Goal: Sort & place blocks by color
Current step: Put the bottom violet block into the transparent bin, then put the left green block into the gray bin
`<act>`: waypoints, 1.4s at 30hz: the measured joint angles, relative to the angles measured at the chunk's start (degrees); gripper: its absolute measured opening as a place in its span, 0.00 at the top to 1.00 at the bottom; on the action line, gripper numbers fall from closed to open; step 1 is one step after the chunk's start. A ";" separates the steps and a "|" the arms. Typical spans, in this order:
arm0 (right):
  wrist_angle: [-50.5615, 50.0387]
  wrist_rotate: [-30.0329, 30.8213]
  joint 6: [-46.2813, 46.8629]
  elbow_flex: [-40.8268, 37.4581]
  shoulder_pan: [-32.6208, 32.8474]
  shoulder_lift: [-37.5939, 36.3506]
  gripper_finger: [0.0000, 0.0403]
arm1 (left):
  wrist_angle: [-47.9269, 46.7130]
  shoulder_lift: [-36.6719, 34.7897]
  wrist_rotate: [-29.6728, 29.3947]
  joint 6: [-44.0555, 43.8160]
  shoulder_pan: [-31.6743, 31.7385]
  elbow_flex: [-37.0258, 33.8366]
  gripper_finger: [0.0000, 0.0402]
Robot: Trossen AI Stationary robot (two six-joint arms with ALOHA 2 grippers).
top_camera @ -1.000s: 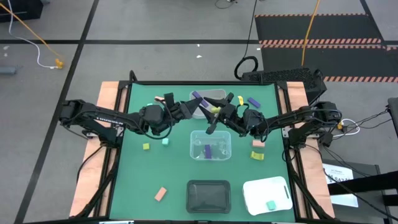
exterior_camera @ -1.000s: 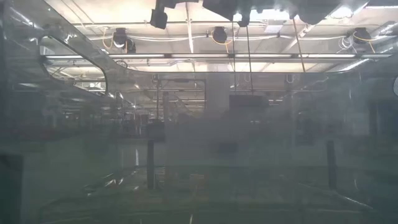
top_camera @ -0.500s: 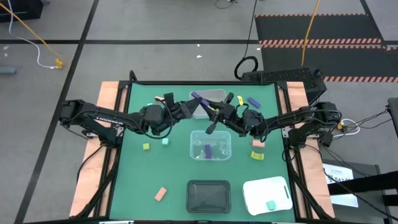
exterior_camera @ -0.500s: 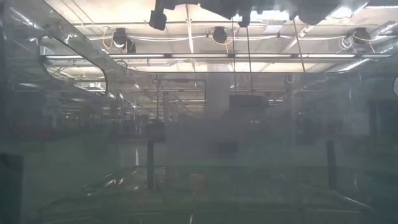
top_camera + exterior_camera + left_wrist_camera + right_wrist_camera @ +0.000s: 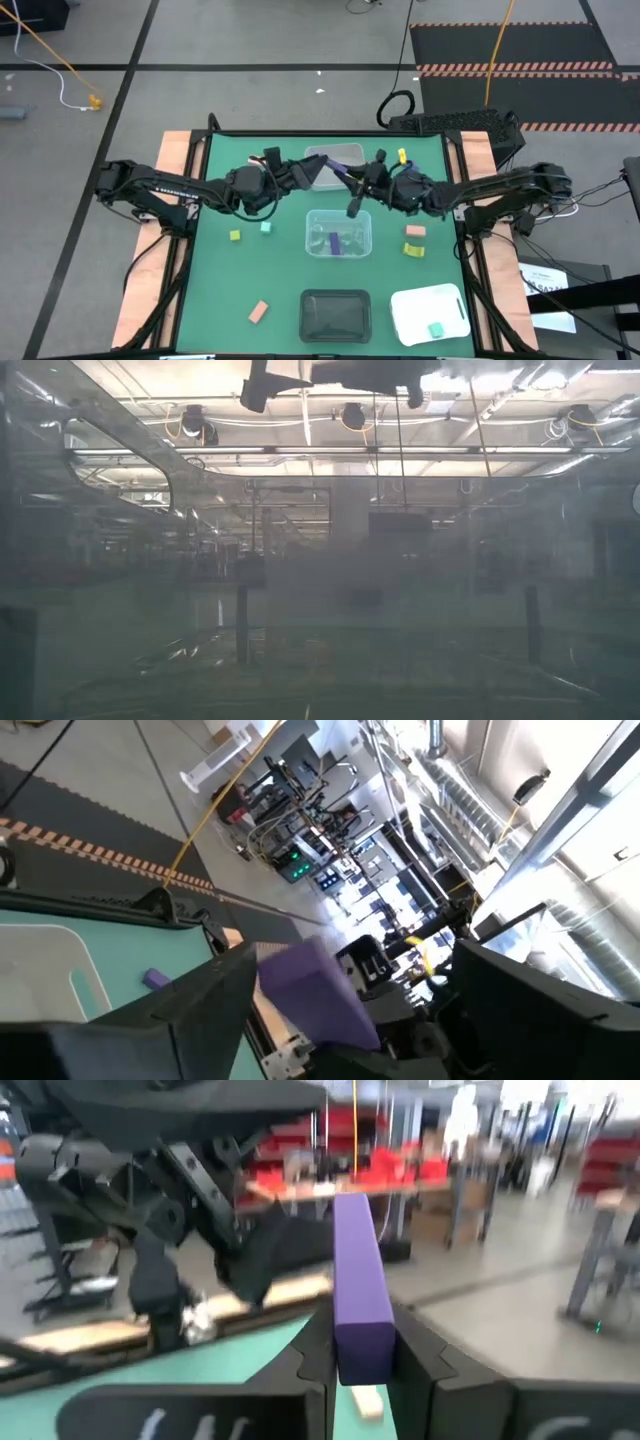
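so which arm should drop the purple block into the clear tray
Right. The right gripper is shut on the purple block, just behind the clear tray, which holds purple pieces. The left gripper faces it with fingers spread, gripping nothing.

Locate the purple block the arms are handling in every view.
High view: purple block over the far middle of the green mat, where the arms meet.
Low view: not in it.
Left wrist view: low centre, between the left hand's spread fingers.
Right wrist view: centre, upright, gripped by the right hand.
Shared landmark: the green mat.
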 joint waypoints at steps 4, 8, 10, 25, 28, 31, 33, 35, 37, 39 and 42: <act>-15.13 -7.67 11.89 -0.01 -0.02 -4.84 0.90 | 0.02 0.00 1.02 3.38 -0.03 0.00 0.15; -25.28 -17.66 23.18 -0.01 0.56 -6.31 0.90 | -1.84 0.00 2.92 6.47 -0.03 0.00 0.18; -28.89 -21.33 26.01 -0.01 1.20 -5.93 0.90 | -3.52 0.00 2.99 6.80 -0.03 0.00 0.21; -36.95 -27.00 31.37 -0.03 5.55 5.11 0.90 | -24.52 0.00 8.77 -6.69 -0.07 0.00 0.43; -36.91 -27.02 31.34 -0.03 5.66 6.95 0.87 | -29.75 0.00 11.99 -8.79 -0.62 0.00 0.48; -36.87 -26.91 31.39 -0.03 5.64 7.88 0.82 | -35.74 0.00 12.64 -10.75 -1.61 0.00 0.52; -36.89 -26.91 31.39 -0.03 5.64 8.17 0.79 | -40.80 0.00 12.71 -12.36 -2.41 0.00 0.55; -36.89 -26.91 31.34 -0.03 5.63 8.18 0.77 | -46.42 0.00 12.99 -14.71 -3.11 0.00 0.58; -36.88 -26.93 31.32 -0.03 5.62 8.14 0.75 | -52.86 0.00 13.46 -17.44 -3.99 0.00 0.60; -36.90 -26.97 31.30 -0.03 5.62 8.14 0.72 | -60.09 0.00 13.71 -20.66 -5.05 0.00 0.62; -36.90 -27.00 31.23 -0.03 5.62 8.14 0.67 | -70.50 0.00 14.35 -25.89 -6.89 0.00 0.64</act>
